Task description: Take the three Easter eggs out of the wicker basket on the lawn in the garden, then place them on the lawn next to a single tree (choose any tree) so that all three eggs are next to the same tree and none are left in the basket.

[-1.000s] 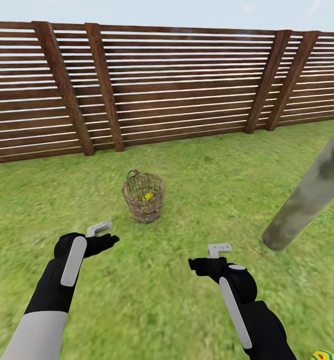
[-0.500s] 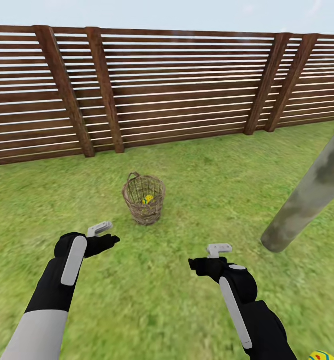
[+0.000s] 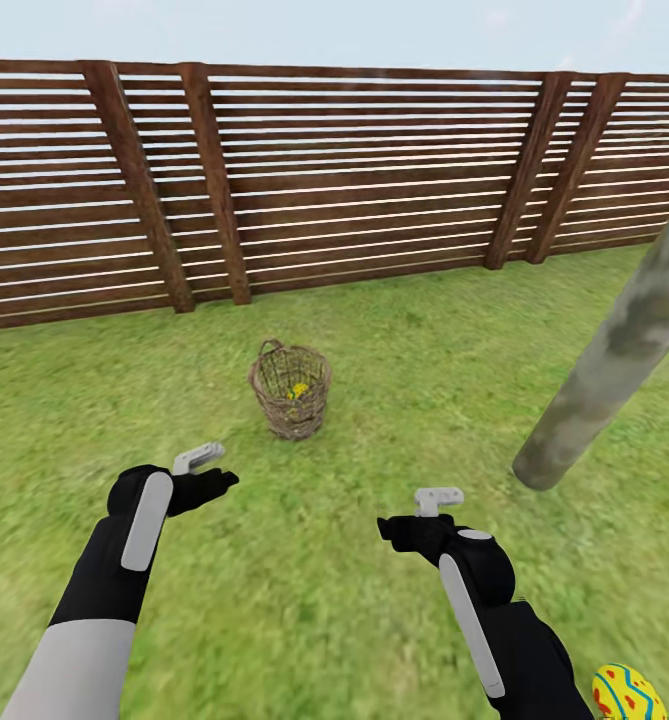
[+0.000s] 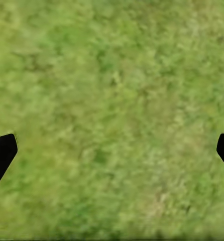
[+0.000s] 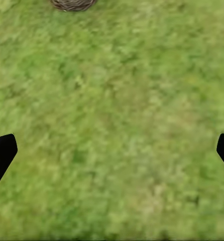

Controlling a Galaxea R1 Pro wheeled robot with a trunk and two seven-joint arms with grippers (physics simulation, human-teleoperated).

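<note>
On the lawn (image 3: 304,560) before the fence (image 3: 324,180): wicker basket (image 3: 290,390), upright, yellow egg (image 3: 296,391) inside; another egg (image 3: 628,694) lies by the robot's right side, short of the tree (image 3: 594,390). Left gripper (image 3: 214,470) and right gripper (image 3: 406,520) both spread wide, empty. Eggs likely light, smooth, slippery; grasp across the middle.

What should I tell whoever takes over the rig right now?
Left gripper and right gripper: both open, empty, held above the lawn.
Wicker basket stands ahead near the fence, with at least one egg in the basket; the count is unclear.
One egg on the grass lies by the robot's right side, some way short of the tree.
Left: empty the basket and group all three eggs by that trunk.
</note>
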